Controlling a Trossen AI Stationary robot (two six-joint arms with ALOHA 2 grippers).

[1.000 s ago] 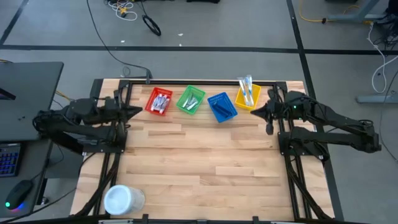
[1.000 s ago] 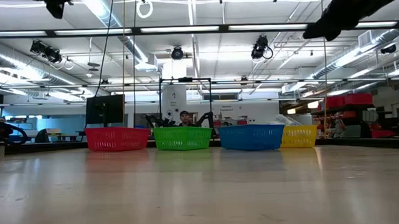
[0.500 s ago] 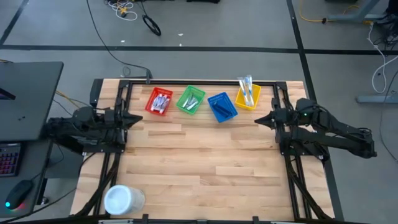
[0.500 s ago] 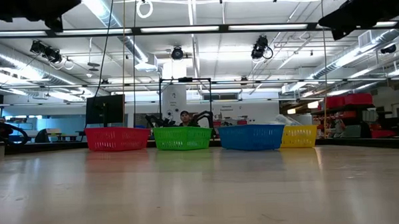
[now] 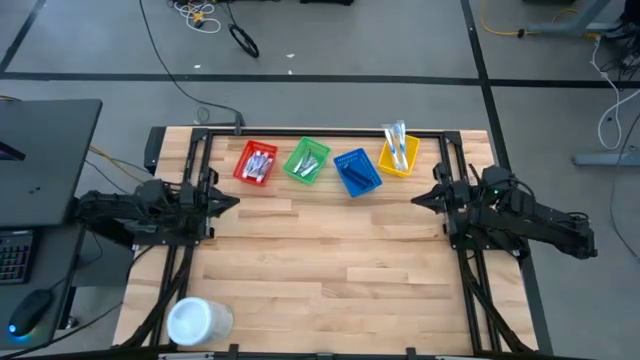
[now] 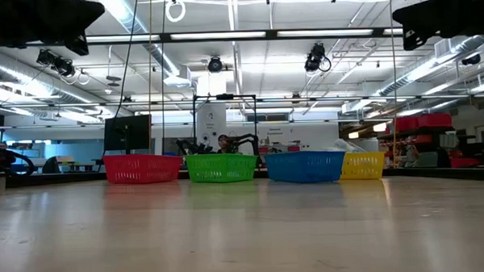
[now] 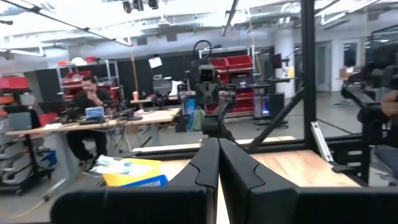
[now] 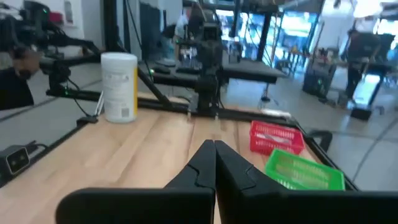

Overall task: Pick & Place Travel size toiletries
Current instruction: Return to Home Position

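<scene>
Plastic toiletries [image 5: 398,146] sit in baskets [image 5: 384,165], well ahead of the fingers [image 7: 204,167]; light, stiff, slick, so pinch mid-length, probably. Left gripper [image 5: 231,203], right gripper [image 5: 419,199]: pressed together, empty.

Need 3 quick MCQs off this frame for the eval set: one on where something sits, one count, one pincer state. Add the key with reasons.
1. Where does the white tub stand?
A. On the table corner at the left arm's side, far from the baskets
B. Between two baskets
C. Inside a basket

2. How many coloured baskets stand in the row?
A. Two
B. Four
C. Six

3. How are the left pincer and the right pincer?
A. Both wide open
B. One shut on a tube
C. Both shut, holding nothing

Key:
1 A: the high view shows the tub alone at that corner.
2 B: red, green, blue and yellow stand side by side.
3 C: each wrist view shows its fingers pressed together with nothing between.
</scene>
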